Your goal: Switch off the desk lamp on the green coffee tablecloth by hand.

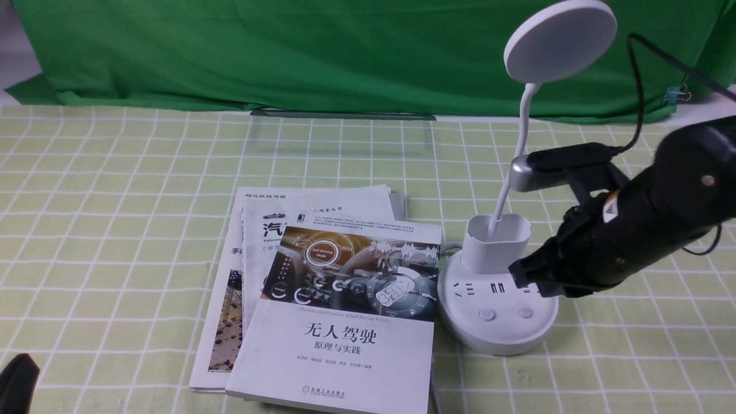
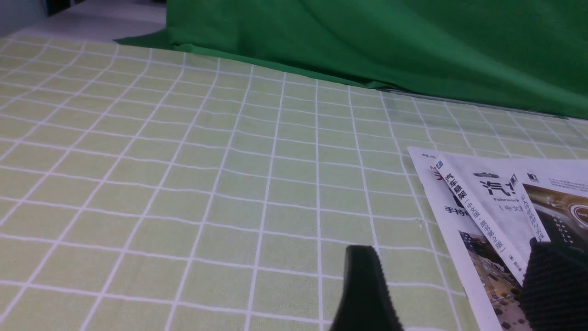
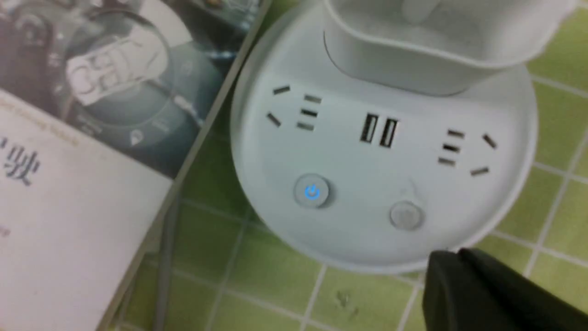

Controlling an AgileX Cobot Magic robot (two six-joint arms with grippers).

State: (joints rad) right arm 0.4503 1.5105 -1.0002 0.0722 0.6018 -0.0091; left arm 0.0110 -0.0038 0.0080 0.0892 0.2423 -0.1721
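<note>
The white desk lamp stands on the pale green grid tablecloth (image 1: 115, 201), with its disc head (image 1: 560, 40), bendy neck, cup holder (image 1: 495, 244) and round base (image 1: 497, 328). In the right wrist view the base (image 3: 386, 184) shows sockets, a button lit blue (image 3: 312, 192) and an unlit button (image 3: 406, 215). My right gripper (image 1: 518, 275) is shut and empty. It hovers over the right side of the base, its tips (image 3: 452, 258) just off the rim near the unlit button. My left gripper (image 1: 17, 382) is open and empty (image 2: 448, 276), low over the cloth.
A stack of books (image 1: 345, 310) lies just left of the lamp base, touching it, and also shows in the left wrist view (image 2: 496, 202). A dark green backdrop cloth (image 1: 316, 52) hangs at the back. A grey cable (image 3: 163, 276) runs beside the books.
</note>
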